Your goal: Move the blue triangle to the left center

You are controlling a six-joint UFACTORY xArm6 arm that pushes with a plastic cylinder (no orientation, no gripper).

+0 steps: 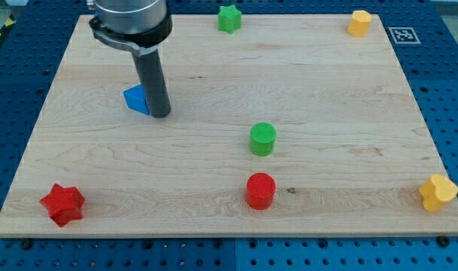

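my tip (pixel 160 114) rests on the bench (pixel 326 98) touching the blue triangle (pixel 137 100), which sits just to its view's left. it is a bare rod, no fingers, holding nothing. green cylinder (pixel 263 139) lies well off to its right.

You get bright, even overhead light on the surface (pixel 213 165); shadows under the blocks are short and soft. Focus is sharp throughout, with no glare or edge distortion.
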